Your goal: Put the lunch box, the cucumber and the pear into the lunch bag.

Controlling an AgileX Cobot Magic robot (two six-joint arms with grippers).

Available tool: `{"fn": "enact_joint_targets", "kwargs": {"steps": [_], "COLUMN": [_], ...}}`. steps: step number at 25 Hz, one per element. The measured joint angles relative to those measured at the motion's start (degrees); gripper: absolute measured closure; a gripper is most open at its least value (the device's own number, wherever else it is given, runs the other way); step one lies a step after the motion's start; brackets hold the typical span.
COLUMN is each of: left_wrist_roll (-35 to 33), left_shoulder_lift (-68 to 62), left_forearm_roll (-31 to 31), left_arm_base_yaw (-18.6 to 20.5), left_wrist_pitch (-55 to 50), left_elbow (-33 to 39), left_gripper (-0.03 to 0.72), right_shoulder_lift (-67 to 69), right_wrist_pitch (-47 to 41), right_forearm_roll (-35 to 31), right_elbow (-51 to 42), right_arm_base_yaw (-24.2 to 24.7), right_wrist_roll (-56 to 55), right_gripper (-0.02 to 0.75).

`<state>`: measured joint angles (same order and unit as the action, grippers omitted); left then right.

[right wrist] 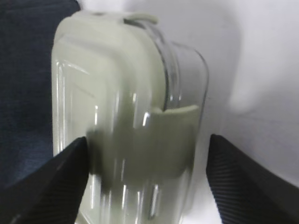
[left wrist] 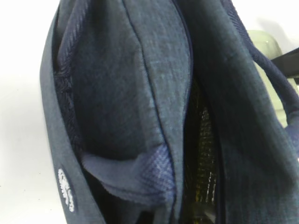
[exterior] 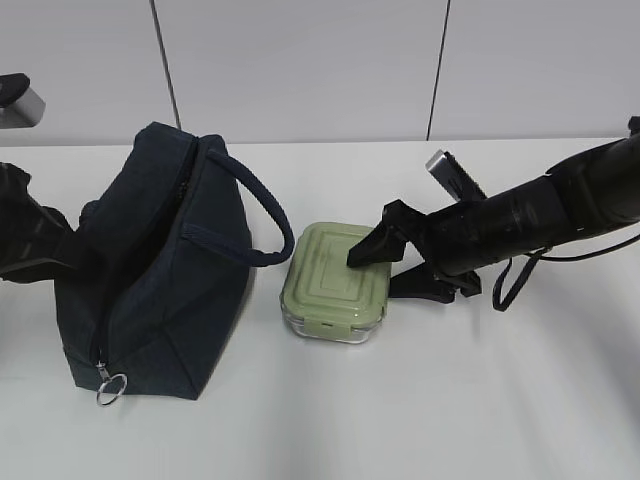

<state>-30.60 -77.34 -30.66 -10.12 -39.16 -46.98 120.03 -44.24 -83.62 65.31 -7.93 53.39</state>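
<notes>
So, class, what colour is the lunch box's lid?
Pale sage green; the lunch box lid shows best in the exterior view.

White tabletop point(exterior: 420, 400), matte and smooth, spanning the whole lower part of the exterior view, with soft grey shadows lying across it. Behind it, a pale grey wall point(exterior: 300, 70) of flat panels, split by two thin dark seams: one point(exterior: 166, 62) leaning slightly on the left, another point(exterior: 437, 68) on the right, both running down to the table's far edge. At the far left border, a small grey block point(exterior: 20, 100) with a dark top, cut off by the frame; identity unclear. In both wrist views, the same white surface shows only at the edges, plain and unmarked, brightly lit on the right.
</notes>
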Motion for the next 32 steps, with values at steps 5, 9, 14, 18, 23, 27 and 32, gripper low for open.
{"fn": "enact_joint_targets", "kwargs": {"steps": [5,9,14,18,23,27,32], "left_wrist_roll": [0.0,0.0,0.0,0.0,0.0,0.0,0.0], "left_shoulder_lift": [0.0,0.0,0.0,0.0,0.0,0.0,0.0], "left_forearm_roll": [0.0,0.1,0.1,0.1,0.1,0.1,0.1], "left_arm_base_yaw": [0.0,0.0,0.0,0.0,0.0,0.0,0.0], "left_wrist_pitch": [0.0,-0.1,-0.1,-0.1,-0.1,-0.1,-0.1], "left_elbow": [0.0,0.0,0.0,0.0,0.0,0.0,0.0], "left_gripper": [0.685,0.685,0.687,0.687,0.687,0.687,0.687], "right_shoulder_lift": [1.4,1.5,1.1,-2.7,-13.5,-19.6,-21.0], "right_wrist_pitch": [-2.4,-3.6,-4.8,-4.7,-4.5,-5.7,-5.9], "right_forearm_roll": [-2.4,-3.1,-2.3,1.2,2.9,3.4,3.6], "right_elbow": [0.0,0.1,0.1,-0.4,-0.3,2.3,10.4], "right_arm_base_yaw": [0.0,0.0,0.9,3.8,5.9,4.2,-4.5], "right_wrist_roll": [2.8,2.8,2.9,2.8,1.8,0.2,-3.4], "right_gripper": [0.272,0.402,0.407,0.408,0.408,0.408,0.408]}}
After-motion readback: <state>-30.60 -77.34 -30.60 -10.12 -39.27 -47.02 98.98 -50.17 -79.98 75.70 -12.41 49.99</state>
